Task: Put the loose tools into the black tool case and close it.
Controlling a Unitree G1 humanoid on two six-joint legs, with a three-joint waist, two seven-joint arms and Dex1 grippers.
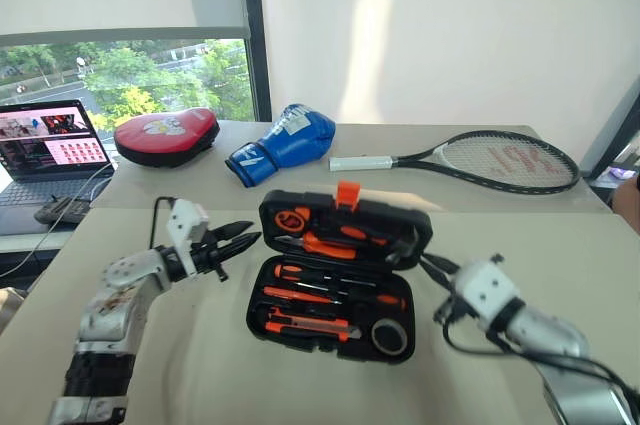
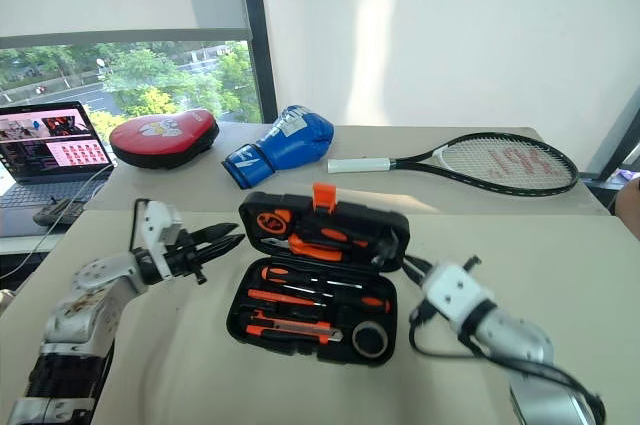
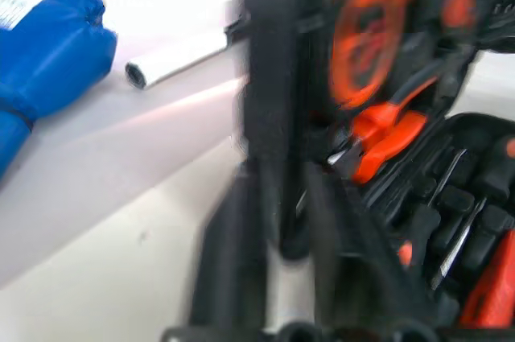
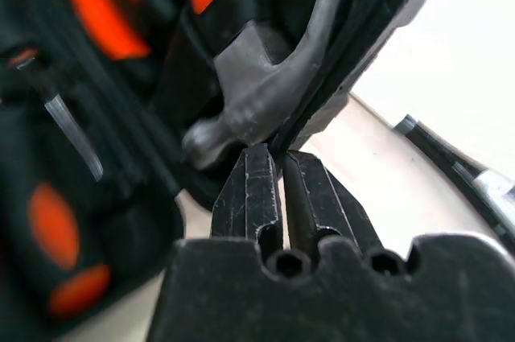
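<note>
While its lid stands raised at the far side, the black tool case [image 1: 335, 280] lies open in the middle of the near tabletop [image 1: 560, 255], an orange latch [image 1: 347, 194] on the lid's top edge. Black-and-orange screwdrivers [image 1: 310, 295], an orange-black utility knife [image 1: 305, 325] and a small round black roll [image 1: 389, 336] sit in the tray's moulded slots; pliers and a hammer fill the lid. The tabletop is pale beige, with a white wall and a window beyond. On the far tabletop lie a red pad [image 1: 167, 135], a blue boxing glove [image 1: 282, 144] and a tennis racket [image 1: 470, 160]. The left gripper [image 1: 245, 235] hovers just left of the lid, fingers slightly apart. The right gripper [image 4: 278, 189], fingers together, sits at the case's right edge.
</note>
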